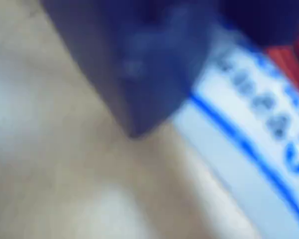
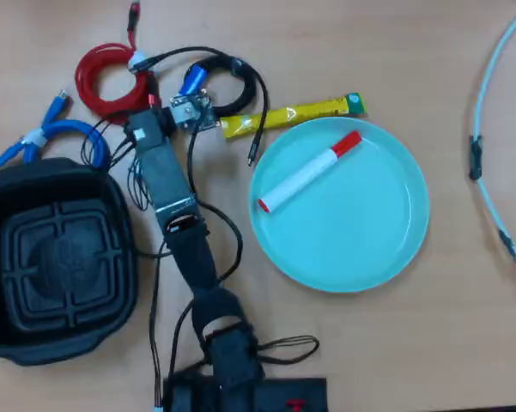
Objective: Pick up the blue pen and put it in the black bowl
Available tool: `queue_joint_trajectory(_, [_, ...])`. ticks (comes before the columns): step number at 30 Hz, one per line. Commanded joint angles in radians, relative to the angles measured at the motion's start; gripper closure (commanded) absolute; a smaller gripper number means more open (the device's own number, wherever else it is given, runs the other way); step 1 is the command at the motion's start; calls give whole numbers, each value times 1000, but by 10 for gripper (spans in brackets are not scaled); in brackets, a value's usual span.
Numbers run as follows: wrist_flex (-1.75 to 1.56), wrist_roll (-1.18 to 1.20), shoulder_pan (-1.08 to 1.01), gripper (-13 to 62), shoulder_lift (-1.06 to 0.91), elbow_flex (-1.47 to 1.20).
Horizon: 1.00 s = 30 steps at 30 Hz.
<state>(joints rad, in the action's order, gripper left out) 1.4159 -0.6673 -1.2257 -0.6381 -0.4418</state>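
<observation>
pincer (image 1: 139, 99) state can't be told in the blurred wrist view, its dark tip beside the blue pen (image 1: 249, 124) on the worktop (image 2: 412, 343); a one-sided nudge may roll it, well short of the black bowl (image 2: 0, 215).

In the overhead view my arm (image 2: 185, 249) reaches from the near edge toward the far side, with the bowl (image 2: 9, 193) on the table to its left and the plate (image 2: 352, 240) to its right. A marker (image 2: 305, 176) lies slantwise on the plate's far-left part. A sachet (image 2: 292, 114) lies just beyond the plate's far rim. Around my gripper (image 2: 187, 107) lie cables: the far-left coil (image 2: 93, 86), the coil by the bowl (image 2: 64, 133) just beyond its far rim, and the right-hand coil (image 2: 251, 86). A hoop (image 2: 489, 103) curves along the right edge, well apart from the plate. In the wrist view the pen (image 1: 249, 134) lies close on the right of my jaw; I cannot tell whether they touch.
</observation>
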Motion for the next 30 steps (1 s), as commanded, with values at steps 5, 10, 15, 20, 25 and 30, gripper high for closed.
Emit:
queue_joint_trajectory(5, [37,5,-3,561,-219,109])
queue_joint_trajectory(10, [35,-3,-21,561,-293,110])
queue_joint_trajectory(15, [38,-3,-26,561,-391,107])
queue_joint_trajectory(20, [61,5,-12,562,-491,98])
queue_joint_trajectory(25, [178,51,66,561,-583,95])
queue_joint_trajectory(30, [264,225,176,561,-661,91])
